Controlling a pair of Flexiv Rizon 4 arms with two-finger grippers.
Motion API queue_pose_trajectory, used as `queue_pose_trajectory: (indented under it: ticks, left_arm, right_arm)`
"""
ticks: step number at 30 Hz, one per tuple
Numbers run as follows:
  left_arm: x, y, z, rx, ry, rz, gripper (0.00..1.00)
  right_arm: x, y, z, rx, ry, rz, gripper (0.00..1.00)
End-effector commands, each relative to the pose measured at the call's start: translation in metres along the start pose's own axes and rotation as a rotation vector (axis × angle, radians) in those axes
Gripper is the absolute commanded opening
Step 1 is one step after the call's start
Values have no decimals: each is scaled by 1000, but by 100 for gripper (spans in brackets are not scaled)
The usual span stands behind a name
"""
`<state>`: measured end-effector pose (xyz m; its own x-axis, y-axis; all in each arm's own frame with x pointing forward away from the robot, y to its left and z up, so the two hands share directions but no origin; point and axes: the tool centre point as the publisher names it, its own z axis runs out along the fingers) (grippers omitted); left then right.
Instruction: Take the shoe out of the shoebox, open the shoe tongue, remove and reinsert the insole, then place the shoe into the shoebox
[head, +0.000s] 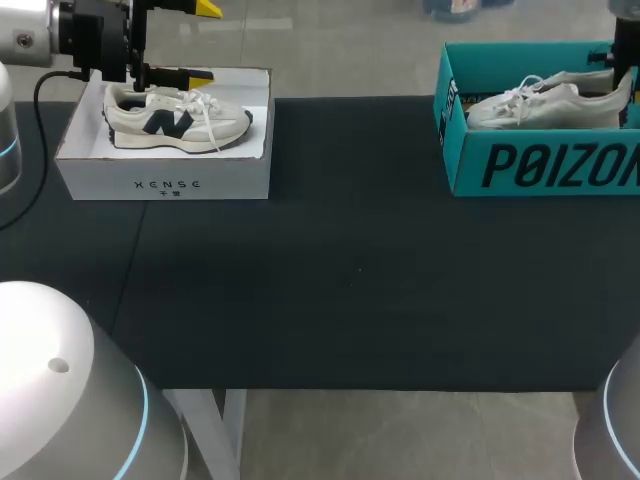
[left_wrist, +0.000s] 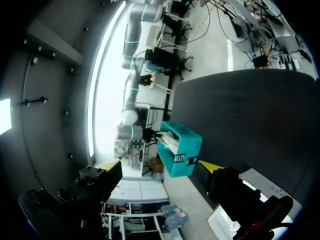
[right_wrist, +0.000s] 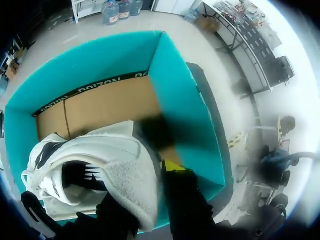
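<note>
Right gripper at shoe heel

The left gripper is open, fingers well apart. Ahead, a teal shoebox sits at the table edge.
</note>
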<state>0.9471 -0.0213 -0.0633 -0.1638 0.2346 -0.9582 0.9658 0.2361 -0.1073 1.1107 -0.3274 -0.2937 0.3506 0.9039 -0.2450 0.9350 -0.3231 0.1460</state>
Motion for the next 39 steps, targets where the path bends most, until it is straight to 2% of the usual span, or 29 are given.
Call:
queue_pose_trajectory:
  ticks: [1, 7, 13, 23, 24, 25, 26, 31, 39]
  left_arm:
    - [0, 1, 0, 1, 4, 1, 100]
    - [0, 1, 0, 1, 4, 1, 100]
    - [0, 1, 0, 1, 4, 1, 100]
    - [0, 1, 0, 1, 4, 1, 100]
    - [0, 1, 0, 1, 4, 1, 100]
    - [0, 1, 0, 1, 4, 1, 100]
    - [0, 1, 0, 1, 4, 1, 100]
    - [0, 1, 0, 1, 4, 1, 100]
    - [0, 1, 0, 1, 4, 1, 100]
  right_arm:
    - [-1, 0, 16, 8, 3, 10, 0]
    - [-8, -10, 34, 28, -29, -17, 0]
    - [-4, -19, 53, 48, -54, -28, 0]
    - [-9, -25, 70, 98, -85, 4, 0]
    - [-9, -25, 72, 101, -90, 7, 15]
    - [-9, -25, 73, 104, -93, 9, 51]
    - [-10, -25, 73, 110, -90, 17, 100]
    - [-16, -23, 52, 97, -80, 24, 100]
    - [-18, -26, -9, 70, 28, 13, 100]
